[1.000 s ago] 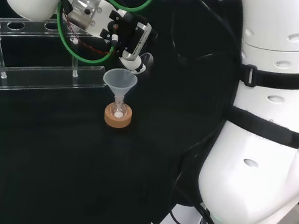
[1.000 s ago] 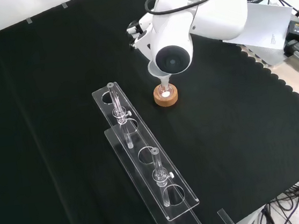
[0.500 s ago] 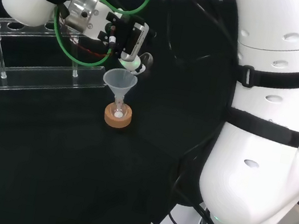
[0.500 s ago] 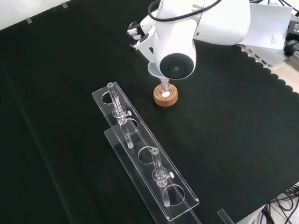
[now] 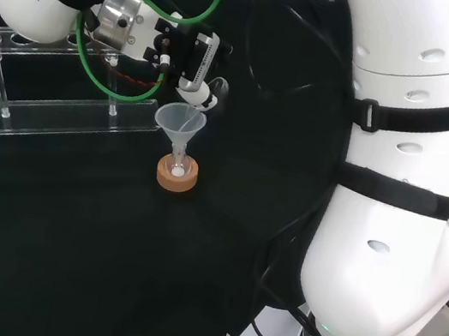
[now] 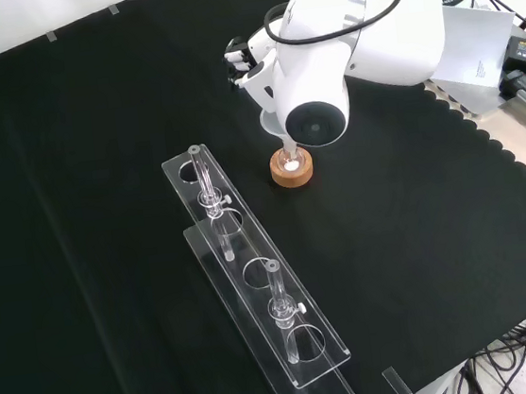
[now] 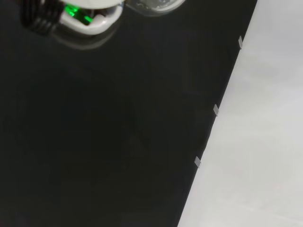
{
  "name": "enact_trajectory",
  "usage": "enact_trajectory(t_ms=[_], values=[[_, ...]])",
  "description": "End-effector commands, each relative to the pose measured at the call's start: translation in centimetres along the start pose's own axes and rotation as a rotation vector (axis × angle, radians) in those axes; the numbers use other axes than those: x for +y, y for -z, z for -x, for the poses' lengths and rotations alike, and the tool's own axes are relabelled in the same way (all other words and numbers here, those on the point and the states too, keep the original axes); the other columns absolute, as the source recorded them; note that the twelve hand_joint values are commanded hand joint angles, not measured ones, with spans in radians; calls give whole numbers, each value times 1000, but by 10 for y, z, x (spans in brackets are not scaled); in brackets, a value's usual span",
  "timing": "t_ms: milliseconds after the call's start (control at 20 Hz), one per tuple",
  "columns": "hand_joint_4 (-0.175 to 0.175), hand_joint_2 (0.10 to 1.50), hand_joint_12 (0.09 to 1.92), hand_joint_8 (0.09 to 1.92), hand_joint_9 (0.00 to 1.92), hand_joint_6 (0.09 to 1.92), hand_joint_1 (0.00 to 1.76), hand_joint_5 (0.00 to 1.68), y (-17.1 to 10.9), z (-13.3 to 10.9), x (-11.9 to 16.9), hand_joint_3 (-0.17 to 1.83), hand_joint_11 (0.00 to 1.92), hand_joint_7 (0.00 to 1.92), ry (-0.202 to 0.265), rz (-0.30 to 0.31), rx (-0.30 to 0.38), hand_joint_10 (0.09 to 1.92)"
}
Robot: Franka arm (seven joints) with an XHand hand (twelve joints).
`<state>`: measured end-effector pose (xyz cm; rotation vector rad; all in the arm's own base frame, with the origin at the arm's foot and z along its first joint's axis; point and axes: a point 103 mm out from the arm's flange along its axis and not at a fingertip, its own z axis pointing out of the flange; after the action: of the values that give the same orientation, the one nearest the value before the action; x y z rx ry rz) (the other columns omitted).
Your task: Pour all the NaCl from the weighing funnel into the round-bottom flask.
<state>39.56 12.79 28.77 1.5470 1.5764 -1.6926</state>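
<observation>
While funnel [image 5: 180, 122] stands upright (stem down), robot hand [image 5: 193, 60] pinches clear vessel [image 5: 217, 90].

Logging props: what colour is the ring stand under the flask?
Tan cork ring, clearest in the head view.

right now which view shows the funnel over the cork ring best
The head view: the clear funnel stands in full sight, its stem running down into the cork ring, with the hand just above its rim. In the front view the arm's white link covers most of the funnel, leaving the stem's end and the ring. The wrist view looks at black cloth.
</observation>
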Motion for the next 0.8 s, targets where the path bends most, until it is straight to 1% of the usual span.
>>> enact_trajectory(t_ms=[50, 350, 800], values=[[175, 684, 1048, 671, 866, 708, 1117, 1245, 0, 0, 0, 626, 785, 522, -2, 0, -6, 361], [175, 684, 1048, 671, 866, 708, 1116, 1245, -1, 4, -1, 626, 786, 521, -1, 10, 15, 362], [175, 684, 1047, 671, 866, 709, 1116, 1245, -6, 8, -2, 626, 786, 521, 27, 43, 110, 363]])
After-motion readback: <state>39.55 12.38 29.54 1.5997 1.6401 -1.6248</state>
